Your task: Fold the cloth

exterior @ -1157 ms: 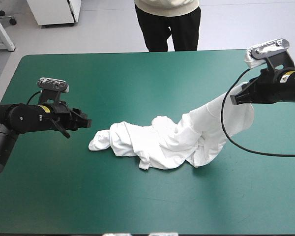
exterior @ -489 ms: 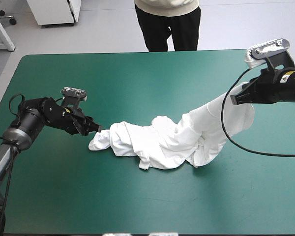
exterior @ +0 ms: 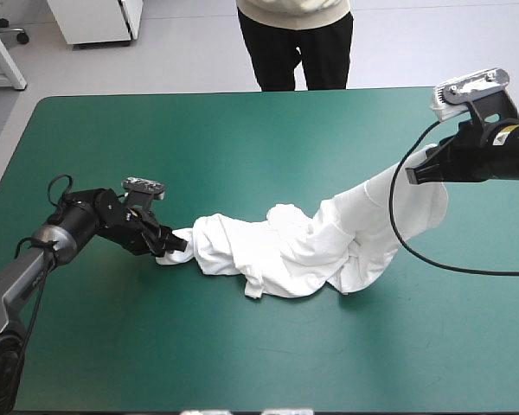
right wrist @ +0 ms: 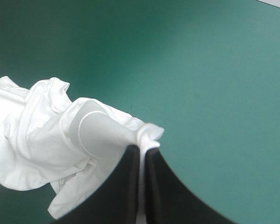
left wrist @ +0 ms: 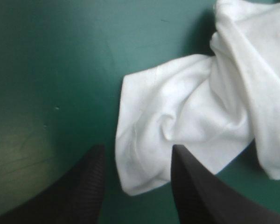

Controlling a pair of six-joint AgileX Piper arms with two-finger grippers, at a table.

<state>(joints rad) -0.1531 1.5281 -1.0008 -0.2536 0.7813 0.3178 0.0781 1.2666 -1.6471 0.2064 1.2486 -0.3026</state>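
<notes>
Black fingers of the left gripper (left wrist: pixel 137 150) stand apart, released, low over the teal-green cover (left wrist: pixel 51 70). The end flap of the T-shirt (left wrist: pixel 186 116) lies between them, its rounded corner reaching in toward the finger bases. Whether either finger touches the fabric cannot be told. High view: left gripper (exterior: pixel 175 245) sits at the shirt's left tip, its arm coming in low from the cover's left side.

Right gripper (right wrist: pixel 141 148) is clenched on the T-shirt, with a small bunched fold of white pinched between the two fingertips. A seam band shows on the cloth just beyond the pinch. High view: right gripper (exterior: pixel 413 173) is raised above the cover near its right edge. The cloth hangs from it in a sloping tube down to the surface.

T-shirt (exterior: pixel 285 246): crumpled and drawn out in a long strip across the middle of the cover. Left end rests flat, the middle is heaped in folds, and the right end is lifted.
</notes>
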